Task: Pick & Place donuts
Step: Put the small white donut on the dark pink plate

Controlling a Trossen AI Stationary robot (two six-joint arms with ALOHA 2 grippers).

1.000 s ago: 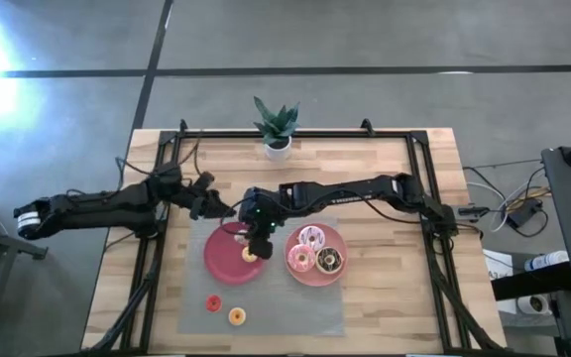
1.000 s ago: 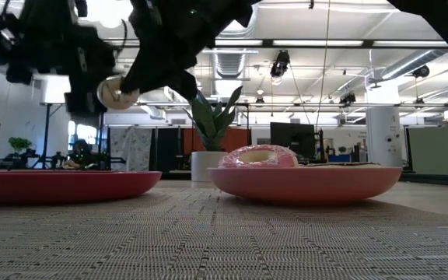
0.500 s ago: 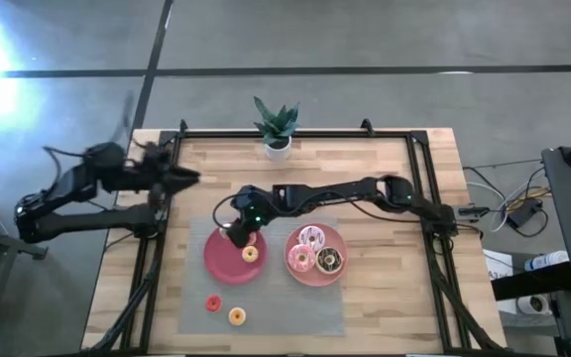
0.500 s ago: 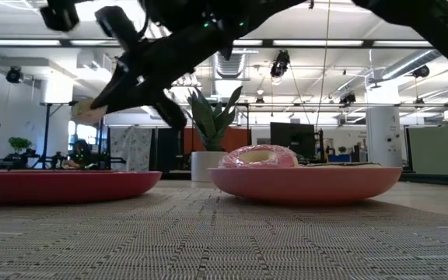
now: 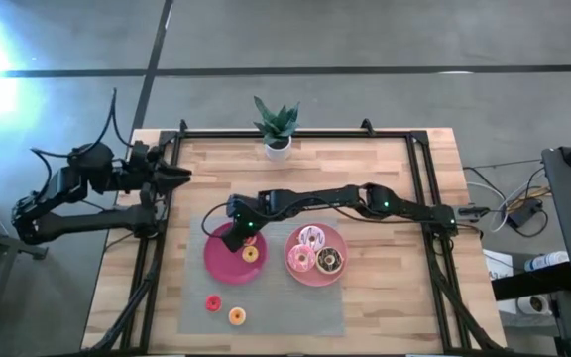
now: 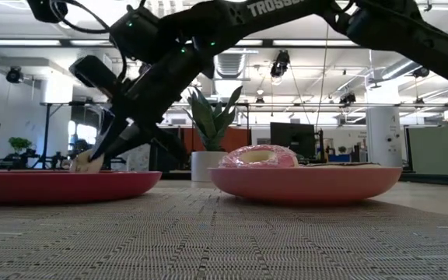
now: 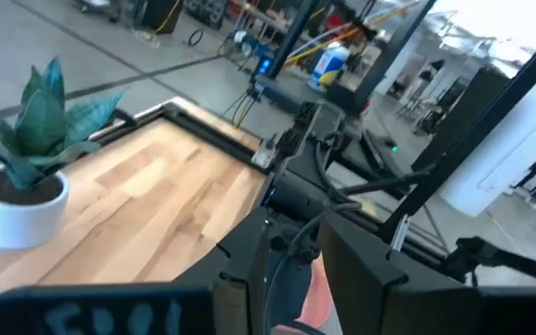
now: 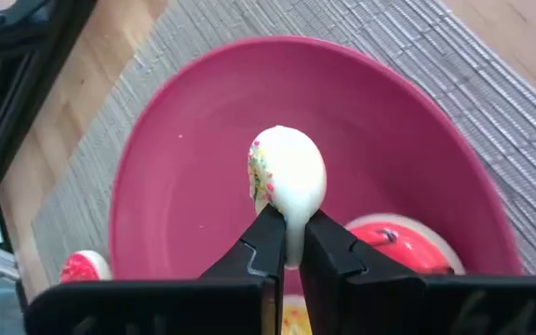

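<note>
My right gripper (image 5: 228, 241) is low over the left part of the red plate (image 5: 216, 266), shut on a cream sprinkled donut (image 8: 287, 175). In the low view the donut (image 6: 88, 162) sits at the plate's rim line; whether it touches the plate I cannot tell. A tiny donut (image 5: 250, 254) lies in the same plate. The pink plate (image 5: 337, 278) holds a pink donut, a white one with purple drizzle and a chocolate one (image 5: 329, 261). My left gripper (image 5: 181, 175) is open and raised at the table's far left, holding nothing. My right gripper pinches the cream donut by its lower rim (image 8: 291, 216) between the two fingers. The fingers (image 6: 127, 140) slant down from above and from the table's right. The donut stands on edge beyond the fingertips, over the red plate's floor.
A red tiny donut (image 5: 213, 302) and an orange one (image 5: 236, 316) lie on the grey mat (image 5: 295, 307) near the table's near edge. A potted plant (image 5: 277, 126) stands at the far edge. Black frame rails (image 5: 152, 258) run along both sides.
My right gripper has carried the cream donut toward the table's left and down, from well above the red plate to its rim height. My left arm has drawn back from beside the right gripper toward the table's far left corner.
</note>
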